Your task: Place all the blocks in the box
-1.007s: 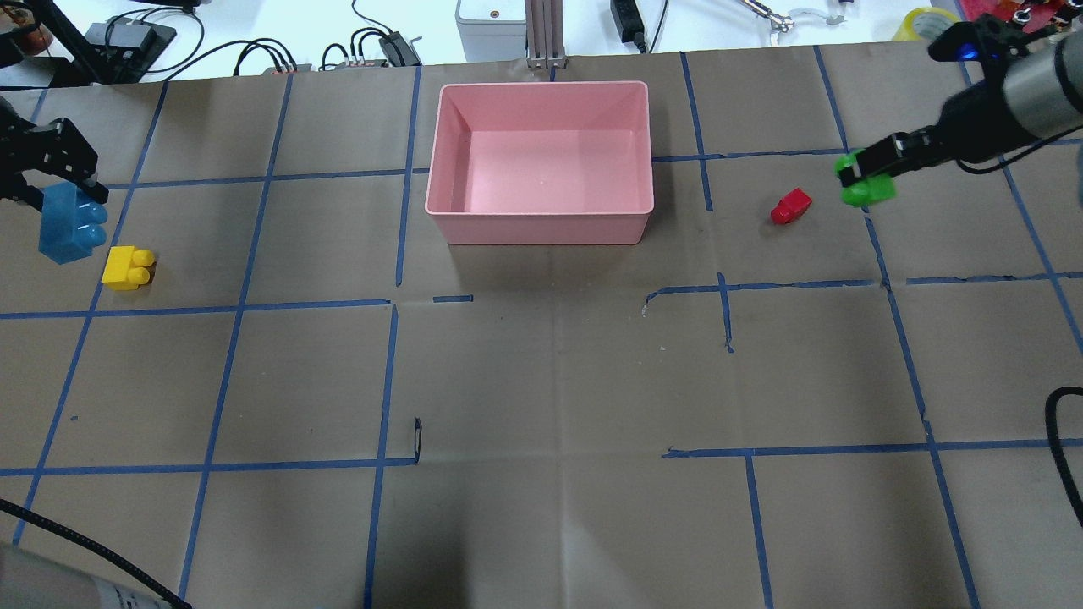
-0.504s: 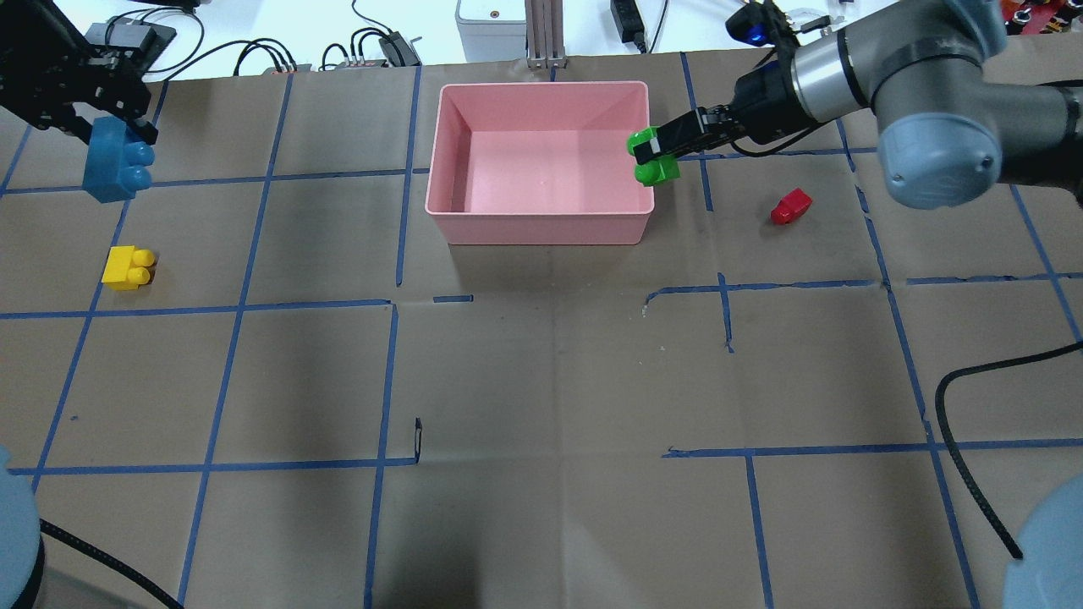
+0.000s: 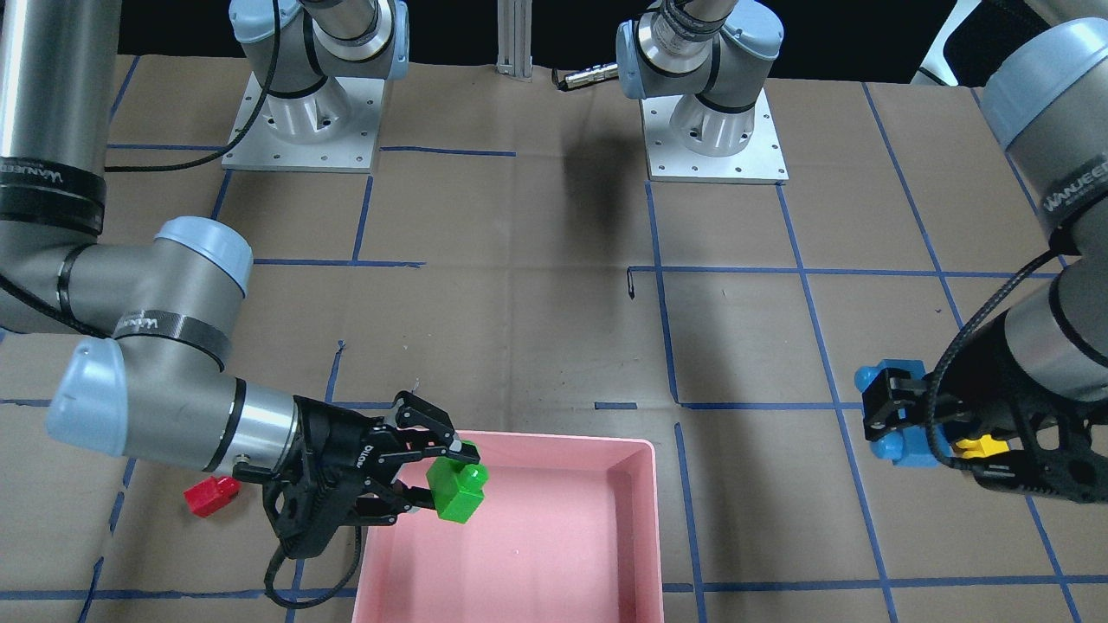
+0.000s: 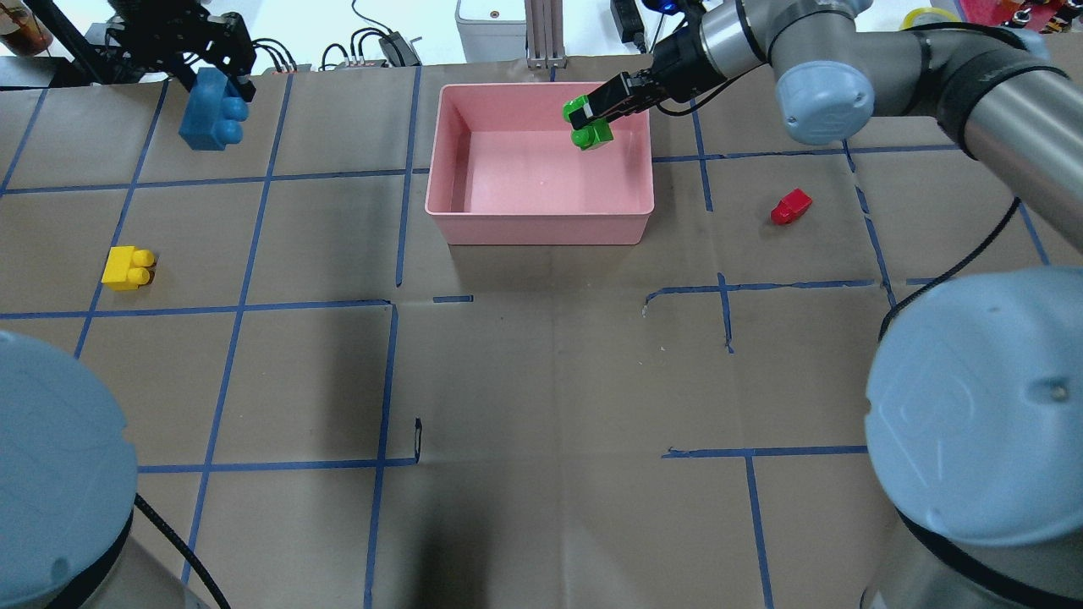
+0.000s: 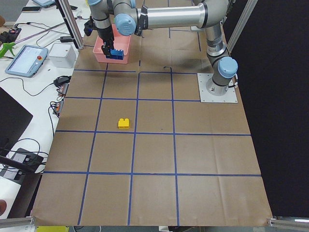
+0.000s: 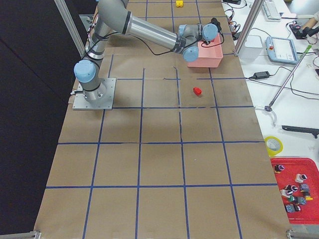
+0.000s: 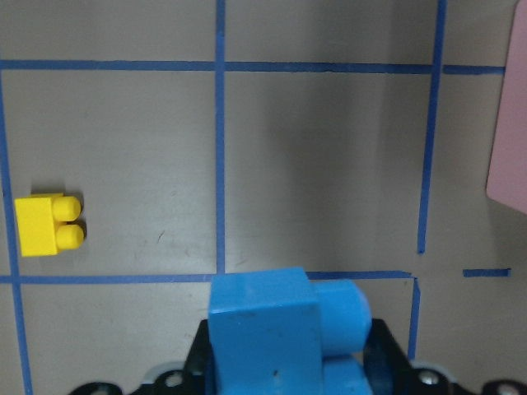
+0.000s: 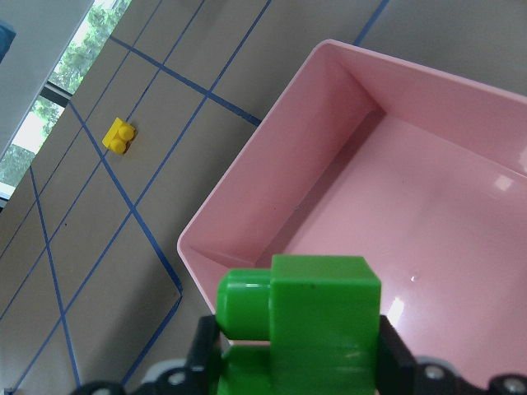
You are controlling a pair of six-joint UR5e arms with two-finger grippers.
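My right gripper (image 4: 594, 112) is shut on the green block (image 4: 590, 125) and holds it above the far right part of the pink box (image 4: 541, 228). The block fills the bottom of the right wrist view (image 8: 317, 317), over the box rim (image 8: 239, 222). My left gripper (image 4: 222, 87) is shut on the blue block (image 4: 209, 114) and holds it in the air, far left of the box. The yellow block (image 4: 128, 267) lies on the table at the left. The red block (image 4: 790, 205) lies right of the box. The inside of the box is bare.
Brown paper with blue tape lines covers the table (image 4: 541, 381). Cables and power supplies (image 4: 372, 46) lie past its far edge. Both arm bases (image 3: 303, 112) stand at the robot side. A red parts tray (image 6: 294, 189) sits off the table.
My right gripper has carried the green block leftward, from the box's right wall to above its inside. My left gripper has carried the blue block farther away and to the right.
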